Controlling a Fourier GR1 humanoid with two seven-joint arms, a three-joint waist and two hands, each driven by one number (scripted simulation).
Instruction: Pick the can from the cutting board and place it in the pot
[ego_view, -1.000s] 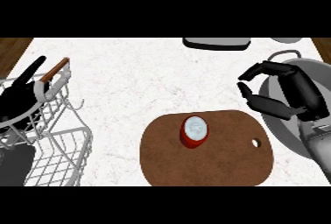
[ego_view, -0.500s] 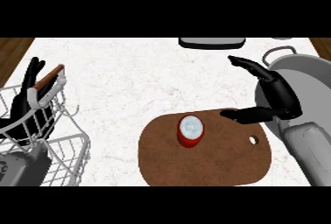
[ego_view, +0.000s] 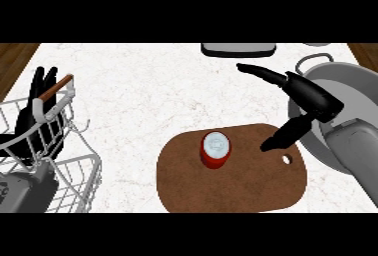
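Note:
A red can (ego_view: 215, 150) with a pale lid stands upright on the brown cutting board (ego_view: 236, 187) at the lower middle. My right hand (ego_view: 306, 95) hovers to the can's right, open, fingers stretched toward the upper left and thumb pointing down at the board, a clear gap from the can. The grey pot (ego_view: 351, 92) lies at the right edge, partly hidden behind that hand and forearm. My left hand (ego_view: 37, 112) rests open at the left edge, fingers up, behind the wire basket.
A white wire basket (ego_view: 52, 150) with a wooden handle fills the lower left. A grey tray-like object (ego_view: 238, 49) sits at the counter's far edge. Wood floor shows at both upper corners.
My right hand has uncurled, stretching its fingers out and moving left toward the can. The left hand has shifted slightly at the left edge. The can has stayed put.

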